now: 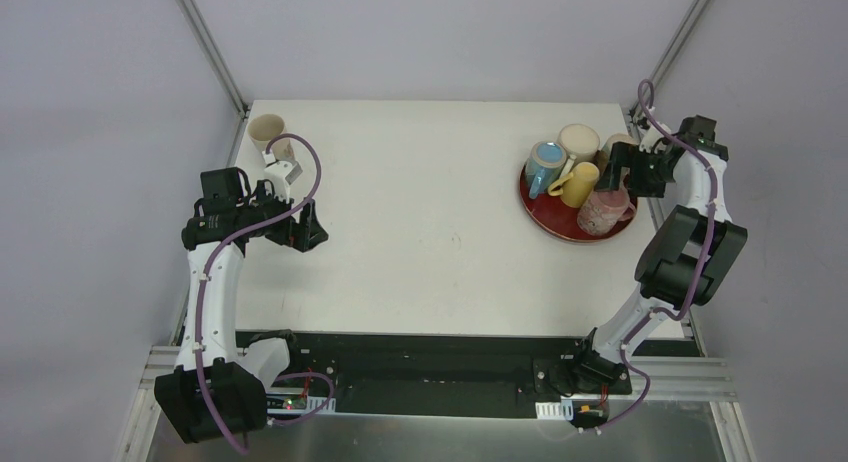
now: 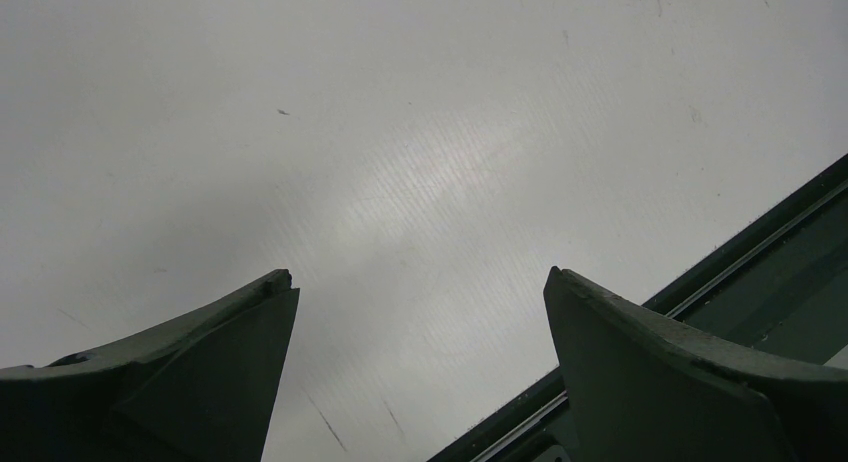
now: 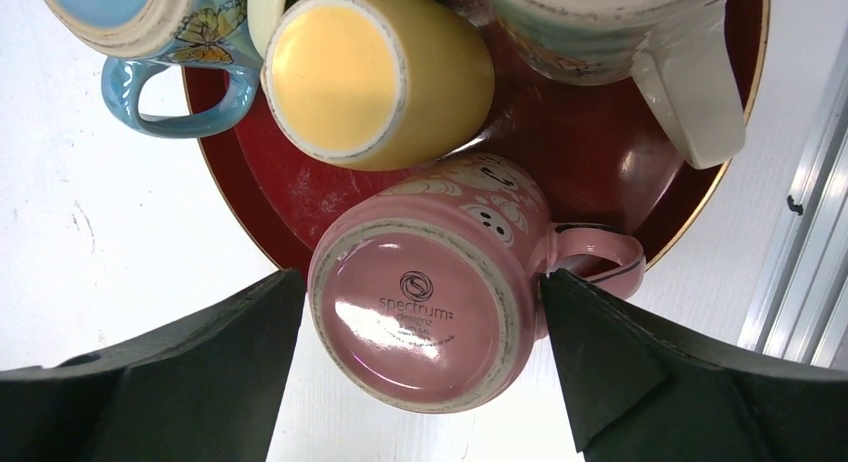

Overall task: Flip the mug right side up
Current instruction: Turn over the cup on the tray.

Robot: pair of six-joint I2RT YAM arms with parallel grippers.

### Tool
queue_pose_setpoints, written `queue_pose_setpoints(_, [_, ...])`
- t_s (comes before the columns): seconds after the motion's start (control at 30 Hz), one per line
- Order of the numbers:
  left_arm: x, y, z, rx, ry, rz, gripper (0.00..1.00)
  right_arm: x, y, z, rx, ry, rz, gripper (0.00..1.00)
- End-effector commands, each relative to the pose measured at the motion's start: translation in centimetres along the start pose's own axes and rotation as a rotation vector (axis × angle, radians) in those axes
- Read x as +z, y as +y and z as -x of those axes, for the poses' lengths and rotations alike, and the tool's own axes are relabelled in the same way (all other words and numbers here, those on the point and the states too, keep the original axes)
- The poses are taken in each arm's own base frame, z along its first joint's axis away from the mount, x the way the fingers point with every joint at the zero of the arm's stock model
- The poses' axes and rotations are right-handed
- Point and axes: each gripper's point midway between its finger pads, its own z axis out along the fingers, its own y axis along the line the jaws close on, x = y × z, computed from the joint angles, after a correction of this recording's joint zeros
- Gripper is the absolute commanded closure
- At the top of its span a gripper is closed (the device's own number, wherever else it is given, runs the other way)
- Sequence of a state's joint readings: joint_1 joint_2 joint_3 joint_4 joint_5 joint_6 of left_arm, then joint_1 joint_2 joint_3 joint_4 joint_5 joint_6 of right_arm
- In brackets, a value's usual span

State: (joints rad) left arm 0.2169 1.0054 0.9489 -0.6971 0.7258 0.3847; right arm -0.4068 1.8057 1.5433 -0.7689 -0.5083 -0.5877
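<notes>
The pink mug [image 3: 425,317] stands upside down at the 5 o'clock edge of a round, glossy red tray [image 3: 600,132]. Its glazed base faces up, ringed by an unglazed foot and stamped "spectrum". Its loop handle points to 3 o'clock in the right wrist view.

The right hand [image 3: 420,282] is spread wide and straddles this mug, one dark wedge-shaped finger on each side. It grips nothing, and whether either tip touches the mug is unclear.

At 11 o'clock from the pink mug is a rounded yellow mug [image 3: 370,77], also base up. Beyond it are a blue mug [image 3: 150,22] with a butterfly print at 10 o'clock and a stout cream mug [image 3: 620,32] at 1 o'clock.

The left hand [image 2: 420,275] is wide open too, holding nothing, above bare desk.

The desk [image 1: 430,222] is matte white with faint scuffs. The tray sits at its 2 o'clock, and a beige cup [image 1: 266,131] stands at the 10 o'clock corner. Pale grey walls and metal frame posts enclose it.
</notes>
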Motion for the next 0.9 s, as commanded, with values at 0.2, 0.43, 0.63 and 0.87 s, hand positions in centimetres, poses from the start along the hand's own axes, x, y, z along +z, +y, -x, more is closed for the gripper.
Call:
queue_pose_setpoints(0.2, [-0.3, -0.7, 0.5, 0.023, -0.029, -0.026, 0.01, -2.3, 4.7, -2.1, 0.049, 0.060, 0.141, 0.05])
queue_pose_setpoints(0.43, [-0.3, -0.8, 0.5, 0.019, -0.029, -0.029, 0.01, -2.5, 6.7, -4.5, 0.020, 0.105, 0.182, 0.05])
queue_pose_setpoints(0.63, [-0.6, -1.0, 0.7, 0.026, -0.040, -0.027, 0.01, -2.1, 8.1, -6.0, -0.009, 0.146, 0.214, 0.05])
queue_pose_setpoints(0.87, [-0.5, -1.1, 0.5, 0.031, -0.039, -0.032, 0.01, -1.6, 8.2, -7.1, -0.105, 0.176, 0.208, 0.05])
